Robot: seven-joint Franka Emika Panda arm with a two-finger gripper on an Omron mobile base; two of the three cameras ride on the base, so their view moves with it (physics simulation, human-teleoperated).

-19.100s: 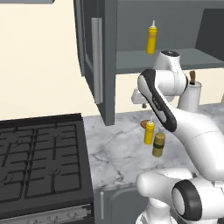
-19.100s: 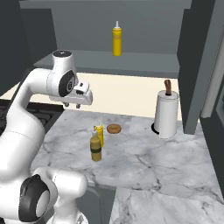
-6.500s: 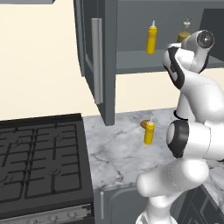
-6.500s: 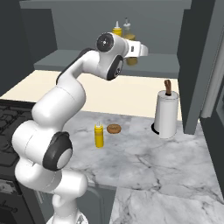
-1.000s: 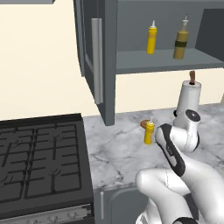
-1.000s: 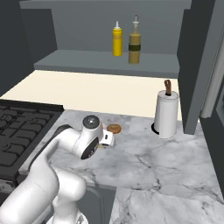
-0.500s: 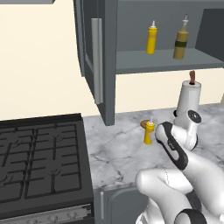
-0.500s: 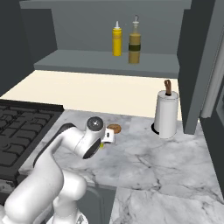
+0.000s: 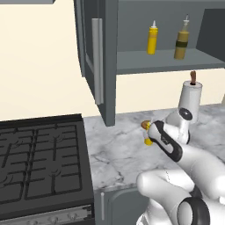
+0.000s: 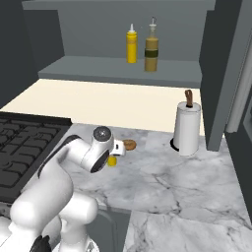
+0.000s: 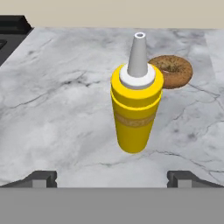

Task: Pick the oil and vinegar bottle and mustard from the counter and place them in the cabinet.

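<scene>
One mustard (image 11: pixel 135 111) upright on counter (image 11: pixel 61 113) | label band unreadable

Yellow mustard (image 11: pixel 134 111), veined marble counter (image 11: pixel 61 109)

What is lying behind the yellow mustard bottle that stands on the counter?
Behind the mustard a brown ring-shaped bagel lies flat on the marble counter. The bottle covers the bagel's near left edge, so whether the two touch cannot be told.

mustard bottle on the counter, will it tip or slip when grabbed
The mustard bottle stands upright, tall on a narrow base, so a nudge near its white nozzle would probably topple it. Its round, smooth plastic body may slip or squash a little. The open end effector would likely do best gripping mid-body.
</scene>
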